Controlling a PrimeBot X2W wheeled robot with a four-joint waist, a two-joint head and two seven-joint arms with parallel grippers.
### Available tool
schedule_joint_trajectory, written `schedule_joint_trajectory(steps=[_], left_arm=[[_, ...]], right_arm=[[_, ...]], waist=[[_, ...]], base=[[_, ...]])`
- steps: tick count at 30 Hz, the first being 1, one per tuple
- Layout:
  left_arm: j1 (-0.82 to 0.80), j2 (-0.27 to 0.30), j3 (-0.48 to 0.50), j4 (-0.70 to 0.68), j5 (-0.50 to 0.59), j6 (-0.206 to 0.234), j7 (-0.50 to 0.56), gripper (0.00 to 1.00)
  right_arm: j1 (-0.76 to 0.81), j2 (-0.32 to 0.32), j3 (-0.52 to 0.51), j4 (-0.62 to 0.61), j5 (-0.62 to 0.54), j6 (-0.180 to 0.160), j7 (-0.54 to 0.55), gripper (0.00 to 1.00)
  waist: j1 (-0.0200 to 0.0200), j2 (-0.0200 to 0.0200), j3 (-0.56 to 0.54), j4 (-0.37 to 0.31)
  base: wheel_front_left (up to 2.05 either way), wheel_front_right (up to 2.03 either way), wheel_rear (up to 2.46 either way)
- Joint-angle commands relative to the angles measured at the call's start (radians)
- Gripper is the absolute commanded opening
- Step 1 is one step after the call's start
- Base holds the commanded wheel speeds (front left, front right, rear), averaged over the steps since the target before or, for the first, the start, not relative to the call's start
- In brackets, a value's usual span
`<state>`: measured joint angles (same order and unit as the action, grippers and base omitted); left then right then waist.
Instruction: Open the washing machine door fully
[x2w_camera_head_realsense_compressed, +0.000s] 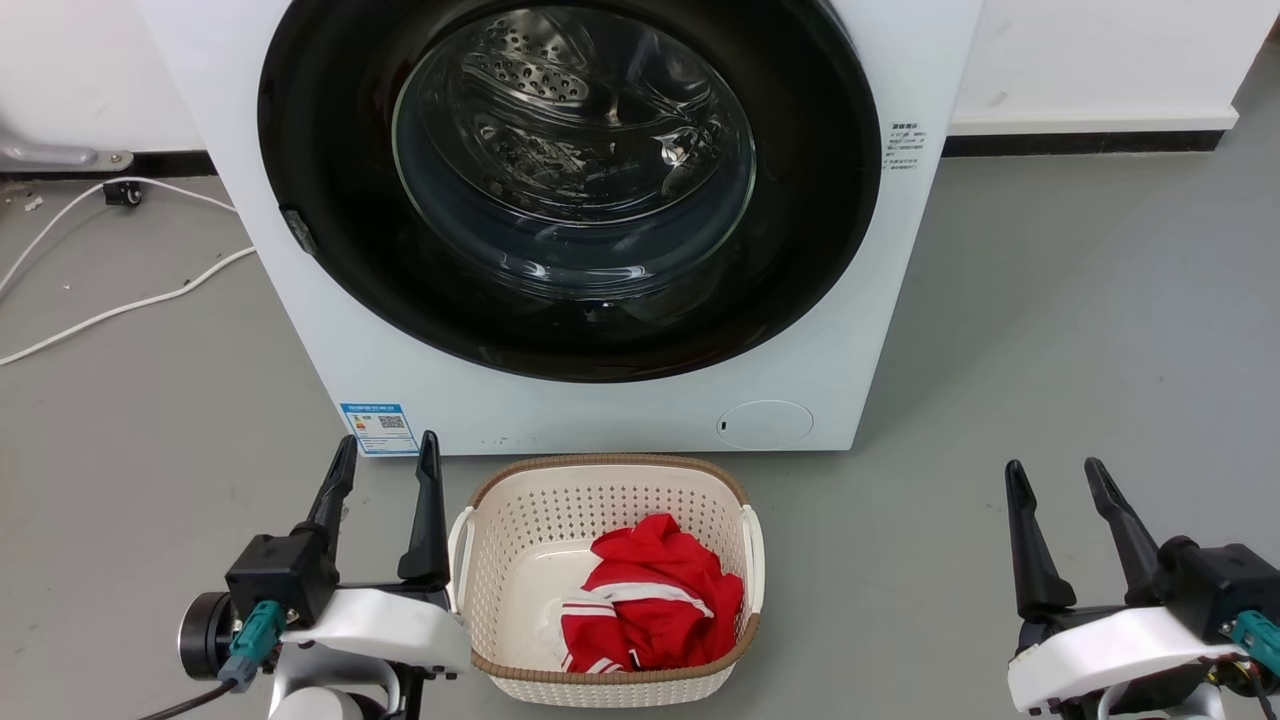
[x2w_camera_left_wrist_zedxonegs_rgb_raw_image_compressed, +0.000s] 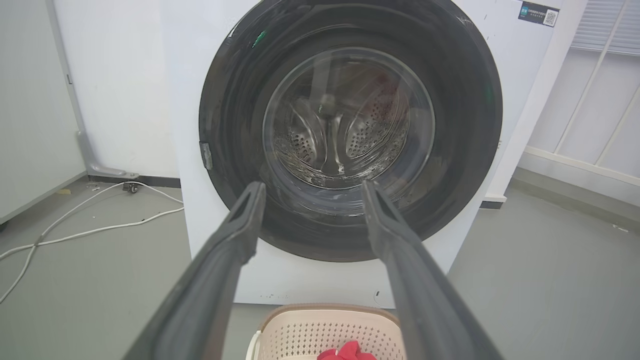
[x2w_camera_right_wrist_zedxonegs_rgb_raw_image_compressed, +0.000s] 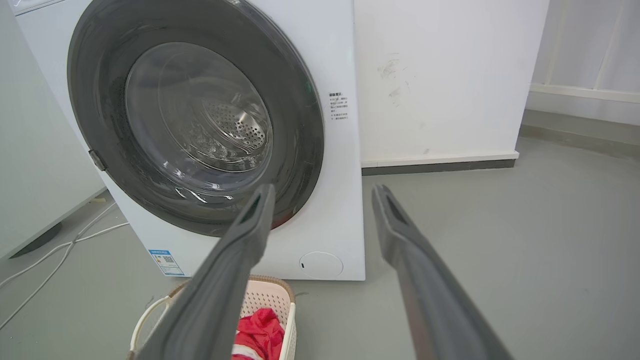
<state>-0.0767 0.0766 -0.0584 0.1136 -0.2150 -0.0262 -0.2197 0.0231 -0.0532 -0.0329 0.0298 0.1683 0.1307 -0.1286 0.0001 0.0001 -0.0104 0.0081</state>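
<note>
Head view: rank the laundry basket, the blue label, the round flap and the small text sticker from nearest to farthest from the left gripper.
From the left gripper:
1. laundry basket, right beside it.
2. blue label, low left on the washing machine.
3. round flap, low right.
4. text sticker, upper right of the front.

Place: a bare laundry room or test space is suggested.
Appliance: a washing machine (x2w_camera_head_realsense_compressed: 600, 420) is stood on a grey floor (x2w_camera_head_realsense_compressed: 1080, 330).
Laundry: a basket (x2w_camera_head_realsense_compressed: 560, 510) of red clothing (x2w_camera_head_realsense_compressed: 655, 600) is set before it.
</note>
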Motion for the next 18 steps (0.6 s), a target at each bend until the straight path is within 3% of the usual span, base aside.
schedule_joint_trajectory(steps=[1,18], left_arm=[[0.006,0.000,-0.003,-0.006,0.022,0.002,-0.008,1.00],[0.012,-0.008,-0.009,0.006,0.137,0.010,-0.039,1.00]], right_arm=[[0.001,0.003,0.000,-0.010,-0.020,0.000,-0.006,1.00],[0.014,0.004,0.005,-0.013,-0.116,0.000,-0.019,1.00]], waist=[[-0.0001,-0.0001,0.000,0.000],[-0.0001,-0.0001,-0.001,0.003]], base=[[0.00,0.00,0.00],[0.00,0.00,0.00]])
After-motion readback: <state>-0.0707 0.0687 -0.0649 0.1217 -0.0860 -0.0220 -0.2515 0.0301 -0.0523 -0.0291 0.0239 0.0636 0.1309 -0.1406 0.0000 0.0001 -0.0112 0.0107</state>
